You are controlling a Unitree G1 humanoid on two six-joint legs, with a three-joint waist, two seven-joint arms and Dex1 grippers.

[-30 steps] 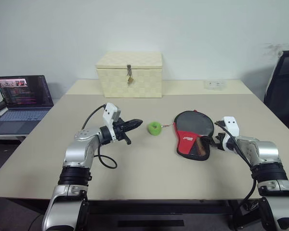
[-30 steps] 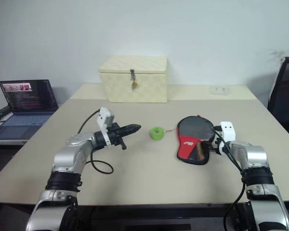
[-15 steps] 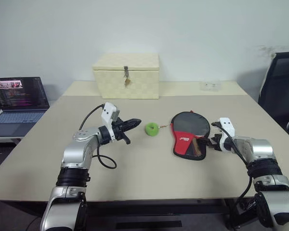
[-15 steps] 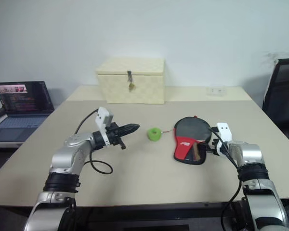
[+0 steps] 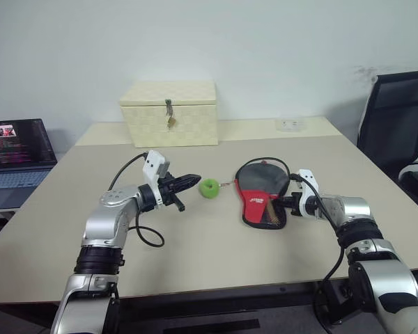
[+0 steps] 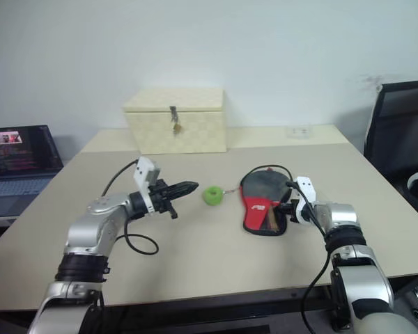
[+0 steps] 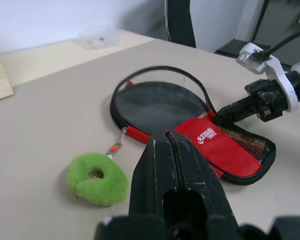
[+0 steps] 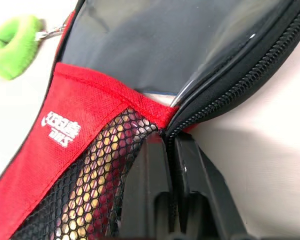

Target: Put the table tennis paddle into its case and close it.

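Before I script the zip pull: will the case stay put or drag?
Probably drags: the case is soft fabric lying flat and unpinned, the left gripper apart from it. Its open flap looks floppy where the right gripper pinches the zip edge.

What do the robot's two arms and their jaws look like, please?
Both arms are silver metal with black ribbed bands at the joints. Each carries a small white block near the wrist and a loose black cable. The left gripper and right gripper end in glossy black, tapered jaws.
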